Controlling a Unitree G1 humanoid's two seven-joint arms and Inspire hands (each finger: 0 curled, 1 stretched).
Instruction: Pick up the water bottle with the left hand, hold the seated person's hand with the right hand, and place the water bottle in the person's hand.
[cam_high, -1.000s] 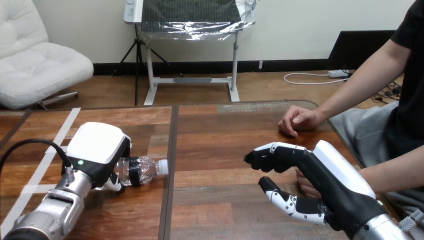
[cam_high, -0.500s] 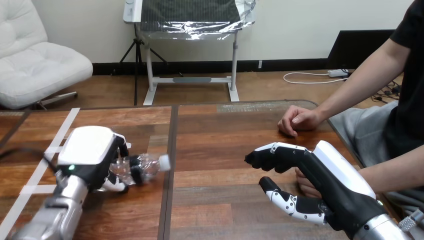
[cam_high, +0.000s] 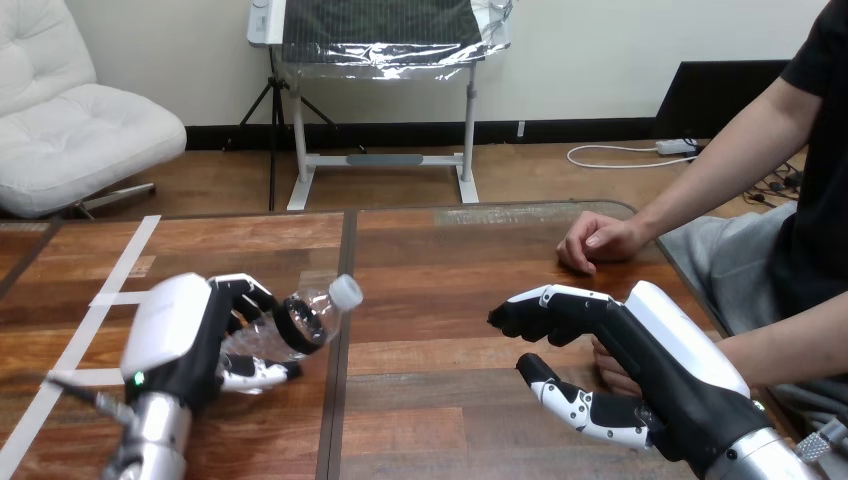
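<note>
My left hand is at the table's left, fingers curled round a clear water bottle with a white cap. The bottle is tilted, cap up and to the right, lifted off the wood. At the lower right my right hand hovers with fingers bent forward and thumb spread below, nothing between them. Just behind its palm lies the person's hand, mostly hidden; whether the two touch I cannot tell. A second hand of the person rests as a loose fist at the far right of the table.
The wooden table has a dark seam running front to back beside the bottle. White tape strips mark its left part. The person's forearm comes in from the right edge.
My left hand has rolled upward and lifted the bottle from lying flat to tilted, cap raised. The right hand and the person's hands have stayed put.
</note>
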